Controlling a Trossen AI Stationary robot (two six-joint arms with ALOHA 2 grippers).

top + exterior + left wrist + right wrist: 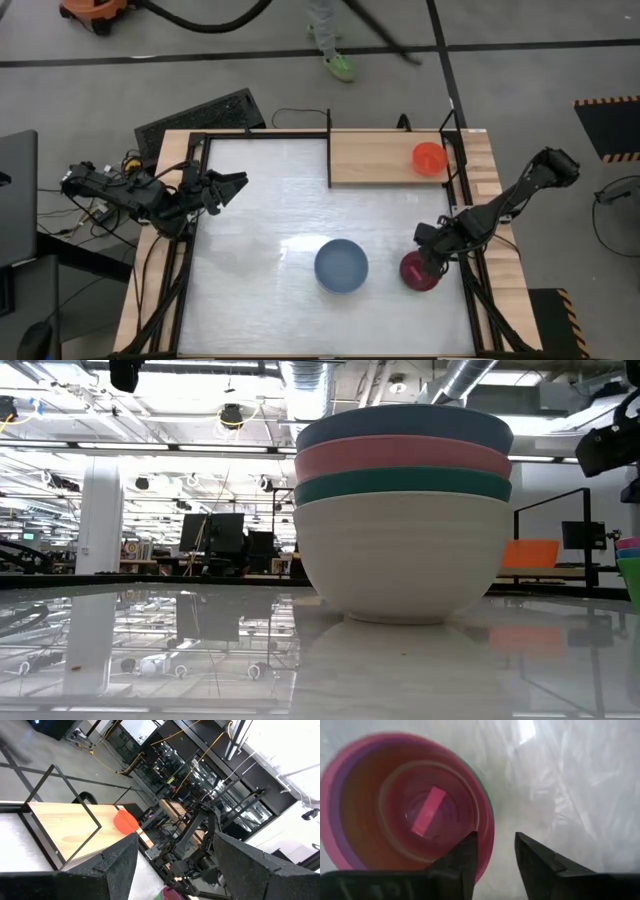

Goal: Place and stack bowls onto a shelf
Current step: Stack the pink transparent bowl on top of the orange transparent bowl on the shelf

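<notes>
A stack of small bowls, maroon on top (420, 271), stands at the table's near right; blue and green rims (485, 787) show under it. It also shows at the edge of the low view (630, 565). My right gripper (495, 855) is open, pointing down, one finger inside the maroon bowl's rim (489, 837) and one outside. A red bowl (430, 158) sits on the wooden shelf (375, 158) at the far right. A stack of large bowls, blue on top (341, 265), then pink, teal and white (400, 550), stands near the table's middle. My left gripper (232, 187) is open and empty over the left edge.
Black frame rails (190, 250) run along the table's edges, and thin black posts (329, 125) stand at the shelf. A black mat (200, 115) lies beyond the far left corner. A person's foot (341, 66) is on the floor beyond the table.
</notes>
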